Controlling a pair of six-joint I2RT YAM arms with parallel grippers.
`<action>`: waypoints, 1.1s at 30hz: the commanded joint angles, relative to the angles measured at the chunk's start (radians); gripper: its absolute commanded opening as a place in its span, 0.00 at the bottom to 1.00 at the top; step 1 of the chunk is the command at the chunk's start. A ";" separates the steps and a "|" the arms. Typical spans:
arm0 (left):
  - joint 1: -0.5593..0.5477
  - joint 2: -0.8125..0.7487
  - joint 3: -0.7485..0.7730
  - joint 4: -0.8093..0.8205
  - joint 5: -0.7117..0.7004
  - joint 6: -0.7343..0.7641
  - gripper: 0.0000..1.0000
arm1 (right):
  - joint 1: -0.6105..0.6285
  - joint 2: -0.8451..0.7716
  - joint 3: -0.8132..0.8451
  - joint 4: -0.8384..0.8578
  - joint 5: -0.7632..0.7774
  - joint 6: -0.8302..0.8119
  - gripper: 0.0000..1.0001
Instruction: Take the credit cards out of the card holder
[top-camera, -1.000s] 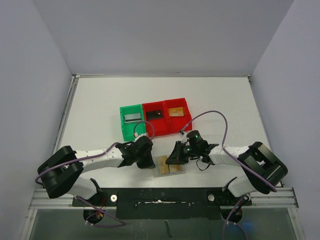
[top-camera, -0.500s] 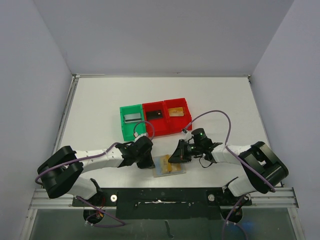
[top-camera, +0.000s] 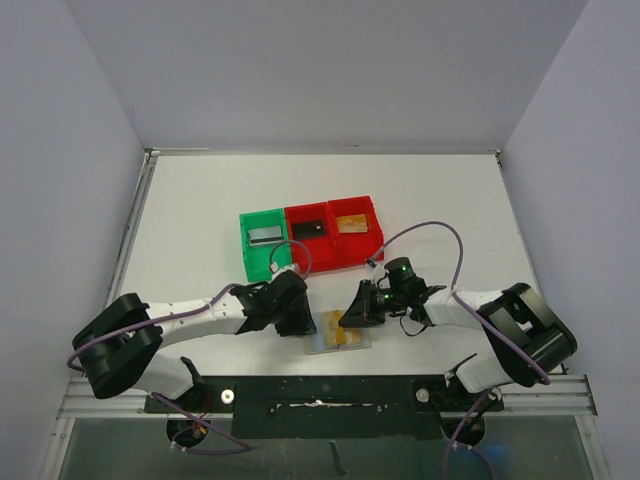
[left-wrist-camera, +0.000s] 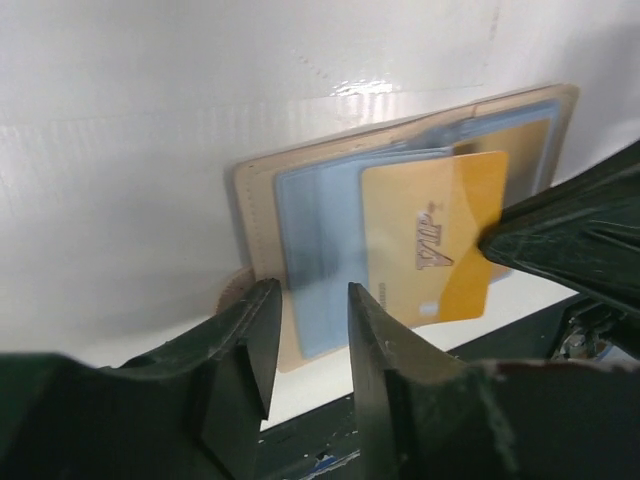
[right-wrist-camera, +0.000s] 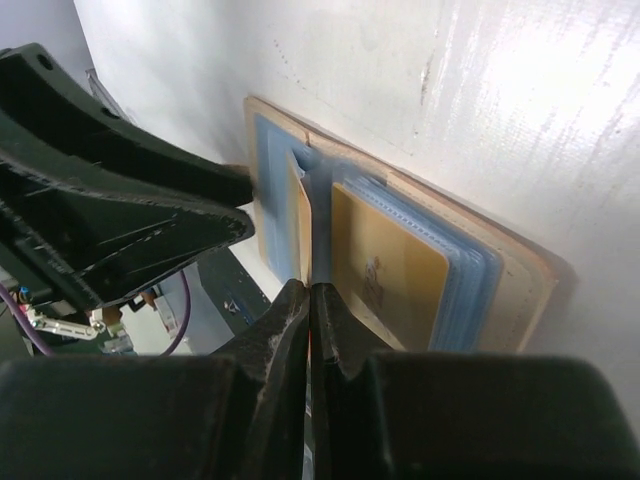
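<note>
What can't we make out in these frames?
- Top view: left claw and right claw cover much of the holder; its contents are too small to count.
- Left wrist: right claw hides where it grips the gold card; left claw hides the holder's near edge.
- Right wrist: gold card shows edge-on in the shut claw; how far out, unclear.
- Print on the gold card: too blurred to read.

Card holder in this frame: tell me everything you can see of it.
The card holder lies open and flat at the near edge of the table, between the two arms. Tan outside, light-blue translucent pockets inside. One gold card sticks partway out of a pocket, pinched by the right tool; a second gold card sits pocketed. The left tool appears to rest its slightly parted fingers on the opposite edge.
</note>
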 joint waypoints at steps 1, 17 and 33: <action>0.002 -0.058 0.092 -0.032 -0.008 0.039 0.35 | 0.004 -0.004 -0.015 0.025 0.039 0.020 0.01; 0.040 0.124 0.071 0.162 0.259 0.084 0.09 | 0.007 0.012 -0.050 0.103 0.059 0.065 0.01; 0.033 0.156 0.105 -0.025 0.129 0.164 0.03 | 0.010 0.021 -0.042 0.148 0.036 0.091 0.08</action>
